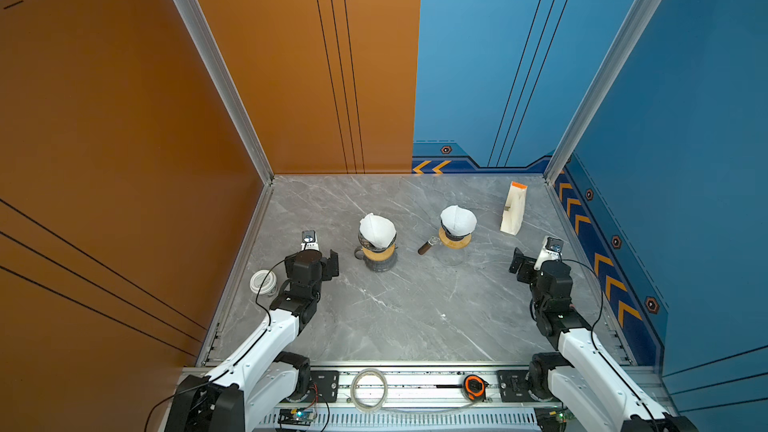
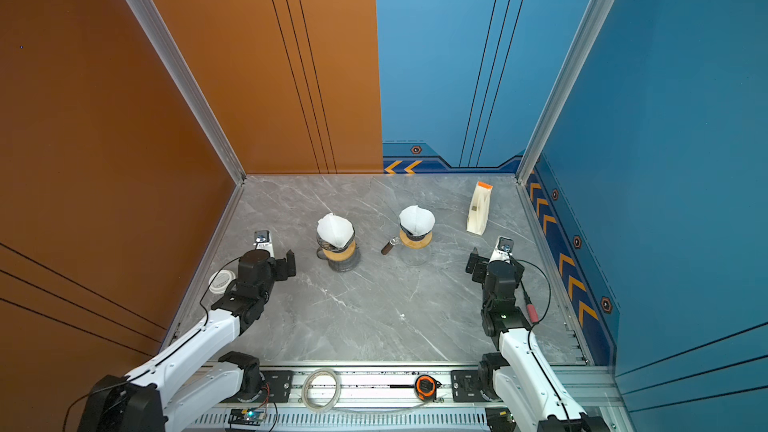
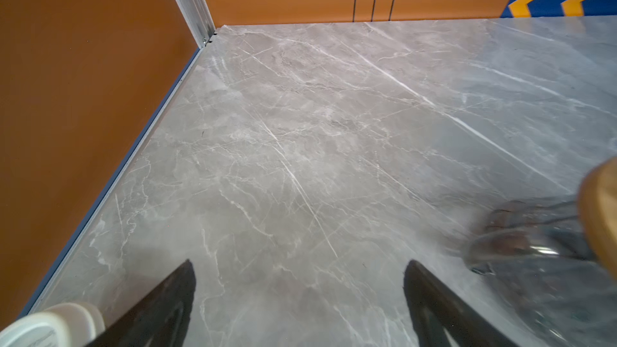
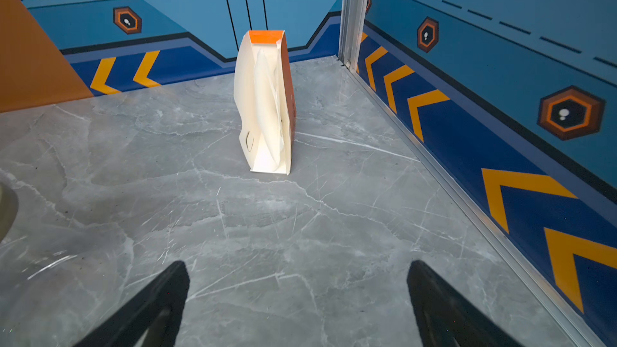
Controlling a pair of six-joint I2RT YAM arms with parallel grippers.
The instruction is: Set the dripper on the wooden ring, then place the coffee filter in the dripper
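I am holding my left pincer (image 3: 299, 263) and right pincer (image 4: 297, 263) over the marble table (image 1: 415, 317), each spread wide and gripping nothing. Taking the table as a dial, twelve at the back wall, two drippers are standing. The left dripper (image 1: 378, 252) is at 11 with the left filter (image 1: 377, 229) sitting in it, just beside my left pincer. The right dripper (image 1: 455, 241) is at 1, carrying the right filter (image 1: 458, 220). One filter box (image 4: 263, 105) is standing upright at 2, facing my right pincer. One white jar (image 1: 263, 282) is sitting at 9. One tape measure (image 1: 475, 387) and one tubing coil (image 1: 369, 390) are lying at 6.
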